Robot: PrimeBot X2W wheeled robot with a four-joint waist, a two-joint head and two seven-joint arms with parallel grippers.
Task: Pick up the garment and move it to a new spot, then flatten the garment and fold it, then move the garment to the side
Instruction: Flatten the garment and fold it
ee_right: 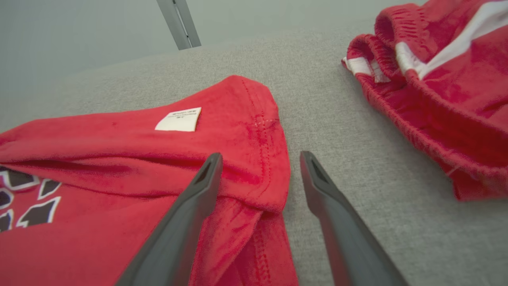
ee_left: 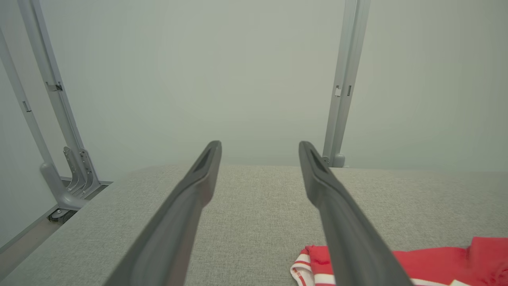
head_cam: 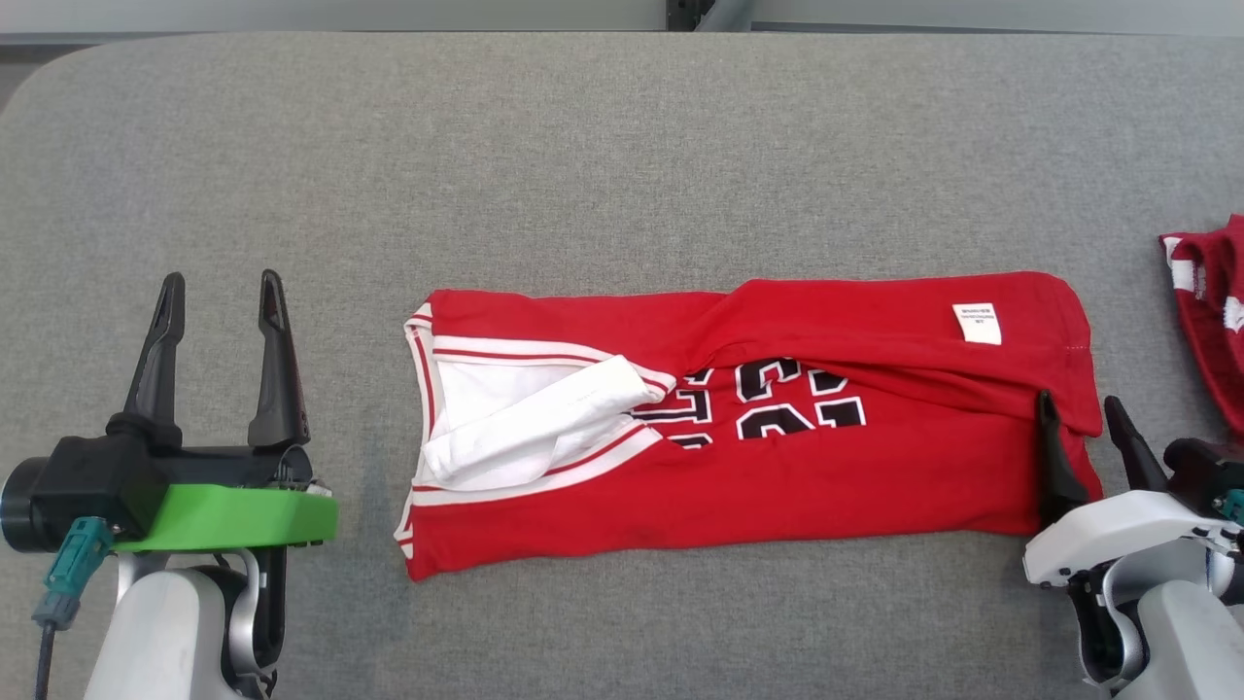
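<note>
With the red jersey (head_cam: 739, 428) lying folded lengthwise mid-table (head_cam: 622, 146), my right pincer (head_cam: 1078, 399) spread astride its hem edge and my left pincer (head_cam: 222, 280) spread beside the neck end, I should pinch every layer together, low, so the fold holds.

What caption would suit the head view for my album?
Open left tool sits beside a folded red jersey; open right tool straddles its edge.
</note>
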